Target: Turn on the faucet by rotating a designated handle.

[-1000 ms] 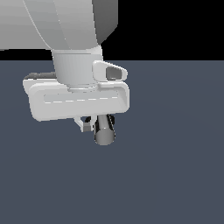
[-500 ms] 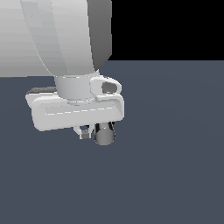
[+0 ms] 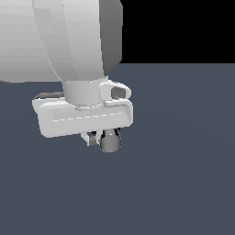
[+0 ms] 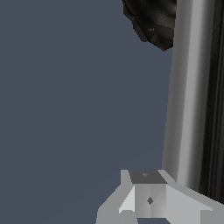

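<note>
In the exterior view the white arm fills the upper left and hides most of the faucet. Only the flat grey end of the handle pokes out under the hand. My gripper sits right beside that end, on the exterior view's left of it, and its fingers look shut and empty. In the wrist view the grey handle runs as a long bar from the black ridged base past my gripper, whose fingertips lie against the bar's side.
A flat dark blue-grey floor surrounds the faucet. The background above it is black. No other objects show.
The hand has come down over the handle, so less of the grey bar shows under it. The handle's end stays at about the same spot.
</note>
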Robot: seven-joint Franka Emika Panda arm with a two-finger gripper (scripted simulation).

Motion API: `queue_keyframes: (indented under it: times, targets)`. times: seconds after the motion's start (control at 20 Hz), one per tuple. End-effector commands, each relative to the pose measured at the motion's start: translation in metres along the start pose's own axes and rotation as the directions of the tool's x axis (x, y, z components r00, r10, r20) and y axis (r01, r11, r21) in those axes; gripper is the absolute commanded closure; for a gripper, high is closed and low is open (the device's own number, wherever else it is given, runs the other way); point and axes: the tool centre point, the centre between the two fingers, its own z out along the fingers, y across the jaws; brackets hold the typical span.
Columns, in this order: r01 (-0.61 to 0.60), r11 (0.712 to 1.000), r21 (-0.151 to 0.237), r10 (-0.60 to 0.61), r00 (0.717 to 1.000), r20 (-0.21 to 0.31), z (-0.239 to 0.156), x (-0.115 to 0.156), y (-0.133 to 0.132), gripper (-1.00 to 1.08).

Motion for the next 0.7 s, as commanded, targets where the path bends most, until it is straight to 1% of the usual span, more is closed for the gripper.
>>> queue_keyframes:
  times: [0.0,0.65]
  targets:
    - [-0.011,1.000,0.000,0.011,1.000,-0.002,0.000,0.001,0.016,1.08]
    - [-0.010,1.000,-0.001,0.010,1.000,-0.001,0.001,0.006,0.079,1.08]
